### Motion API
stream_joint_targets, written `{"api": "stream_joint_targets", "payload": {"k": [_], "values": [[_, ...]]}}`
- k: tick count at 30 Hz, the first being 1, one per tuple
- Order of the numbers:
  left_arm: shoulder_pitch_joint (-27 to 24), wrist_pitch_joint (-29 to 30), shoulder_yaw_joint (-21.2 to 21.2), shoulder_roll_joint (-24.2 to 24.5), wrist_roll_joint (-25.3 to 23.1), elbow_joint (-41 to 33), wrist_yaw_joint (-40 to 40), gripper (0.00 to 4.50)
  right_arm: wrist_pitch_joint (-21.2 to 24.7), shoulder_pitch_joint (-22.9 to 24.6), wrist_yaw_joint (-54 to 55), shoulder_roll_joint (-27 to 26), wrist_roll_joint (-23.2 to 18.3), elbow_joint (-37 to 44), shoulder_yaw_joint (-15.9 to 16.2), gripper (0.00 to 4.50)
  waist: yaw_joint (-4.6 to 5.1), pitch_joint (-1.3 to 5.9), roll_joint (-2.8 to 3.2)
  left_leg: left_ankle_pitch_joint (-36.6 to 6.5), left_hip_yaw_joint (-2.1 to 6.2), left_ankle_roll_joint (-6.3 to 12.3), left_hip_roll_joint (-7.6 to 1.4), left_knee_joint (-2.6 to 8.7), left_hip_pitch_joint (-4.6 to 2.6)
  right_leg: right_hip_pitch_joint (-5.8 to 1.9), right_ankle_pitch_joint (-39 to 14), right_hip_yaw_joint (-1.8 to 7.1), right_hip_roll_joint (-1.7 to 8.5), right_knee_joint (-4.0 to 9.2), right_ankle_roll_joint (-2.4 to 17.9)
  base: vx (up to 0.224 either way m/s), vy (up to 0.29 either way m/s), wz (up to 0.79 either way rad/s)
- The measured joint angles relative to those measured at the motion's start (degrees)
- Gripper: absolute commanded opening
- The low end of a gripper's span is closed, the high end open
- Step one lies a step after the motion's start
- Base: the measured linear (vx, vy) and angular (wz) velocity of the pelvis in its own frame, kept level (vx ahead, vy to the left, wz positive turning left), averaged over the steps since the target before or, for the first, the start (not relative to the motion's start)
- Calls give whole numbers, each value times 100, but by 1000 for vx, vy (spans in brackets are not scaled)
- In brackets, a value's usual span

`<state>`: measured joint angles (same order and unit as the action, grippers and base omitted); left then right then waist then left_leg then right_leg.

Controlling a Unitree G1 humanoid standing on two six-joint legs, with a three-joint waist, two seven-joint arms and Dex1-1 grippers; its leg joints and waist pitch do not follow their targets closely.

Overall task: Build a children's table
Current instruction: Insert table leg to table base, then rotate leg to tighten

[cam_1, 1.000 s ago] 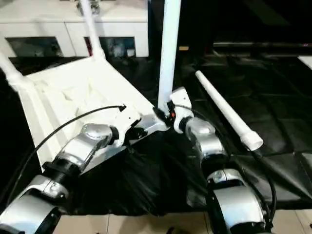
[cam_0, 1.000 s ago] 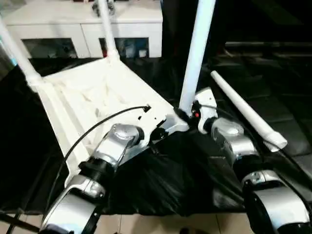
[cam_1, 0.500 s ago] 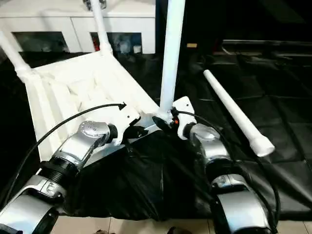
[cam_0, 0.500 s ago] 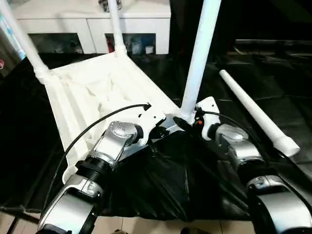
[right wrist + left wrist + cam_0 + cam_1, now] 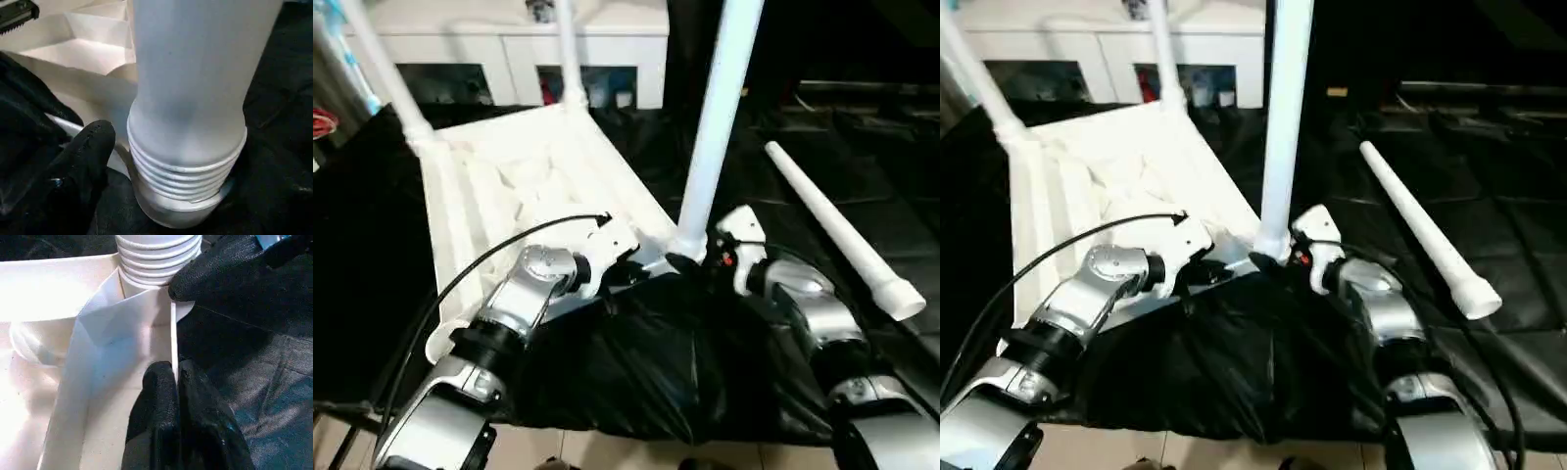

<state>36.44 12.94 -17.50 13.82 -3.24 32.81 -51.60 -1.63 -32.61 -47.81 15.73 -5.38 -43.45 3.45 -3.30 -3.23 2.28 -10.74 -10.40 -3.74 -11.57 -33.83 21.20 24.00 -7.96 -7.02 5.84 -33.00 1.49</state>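
The children's table top (image 5: 509, 176) lies upside down on black cloth, its ribbed underside facing up. Two legs (image 5: 570, 59) (image 5: 386, 78) stand in its far corners. A third leg (image 5: 715, 117) stands upright in the near right corner socket, its threaded collar (image 5: 186, 166) at the socket. My left gripper (image 5: 175, 382) is shut on the top's thin near rim beside that corner. My right gripper (image 5: 1273, 259) is open around the base of the standing leg, with one finger (image 5: 90, 142) a little apart from the collar. A fourth leg (image 5: 837, 230) lies loose on the cloth to the right.
A white cabinet (image 5: 509, 49) with glass-fronted compartments stands behind the table top. Black cloth (image 5: 636, 372) covers the work table and bunches up in front of the near corner. Pale floor tiles show at the front edge.
My right gripper's fingers have spread apart from the standing leg's base. The left gripper keeps its hold on the rim. The head view has shifted a little.
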Motion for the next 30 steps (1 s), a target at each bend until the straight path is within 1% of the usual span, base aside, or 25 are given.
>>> {"api": "stream_joint_targets", "payload": {"k": [4, 8, 13, 17, 24, 27, 29, 30], "values": [[-82, -61, -38, 105, 15, -136, -189, 0, 24, 141, -215, 76, -6, 239, 39, 394, -12, 0, 0, 3, 0, 6, -2, 1, 1, 2, -5, 0, -3, -3, -8, 0, 0, 0], [-193, -90, -73, 171, 30, -298, -374, 0, 24, 184, -377, 85, -6, 324, 97, 394, -34, 0, 0, 11, 1, 18, -3, 0, 1, 0, -5, 1, -4, -3, -8, 0, 0, 0], [-215, -164, -172, 207, 38, -341, -560, 0, -17, 248, -393, 102, -3, 401, 144, 394, -104, 0, 0, 2, -18, 2, -4, -5, 3, -8, -9, 27, -4, -7, -15, 0, 0, 0], [-223, -169, -216, 209, 37, -385, -579, 0, -17, 251, -401, 137, -3, 416, 142, 394, -161, 0, 0, 2, -21, 3, -4, -10, 5, -8, -9, 31, -4, -9, -15, 0, 0, 0], [-222, -176, -219, 224, 37, -390, -621, 0, 35, 266, -528, 158, -86, 457, 139, 394, -173, 0, 0, 14, -21, 22, -8, -9, 5, -6, -12, 30, -8, -13, -20, 0, 0, 0], [-222, -183, -223, 233, 37, -390, -635, 0, 50, 267, -557, 180, -124, 457, 138, 358, -173, 0, 0, 14, -21, 22, -9, -9, 5, -6, -12, 30, -9, -13, -20, 0, 0, 0], [-222, -190, -227, 253, 40, -390, -651, 0, 107, 267, -606, 197, -133, 465, 135, 351, -173, 0, -1, 14, -21, 22, -9, -10, 4, -7, -12, 30, -10, -14, -20, 0, 0, 0], [-222, -190, -227, 260, 41, -390, -664, 0, 117, 267, -620, 197, -139, 466, 132, 332, -173, 1, -1, 14, -21, 22, -10, -10, 4, -7, -12, 30, -11, -14, -20, 0, 0, 0]]}}
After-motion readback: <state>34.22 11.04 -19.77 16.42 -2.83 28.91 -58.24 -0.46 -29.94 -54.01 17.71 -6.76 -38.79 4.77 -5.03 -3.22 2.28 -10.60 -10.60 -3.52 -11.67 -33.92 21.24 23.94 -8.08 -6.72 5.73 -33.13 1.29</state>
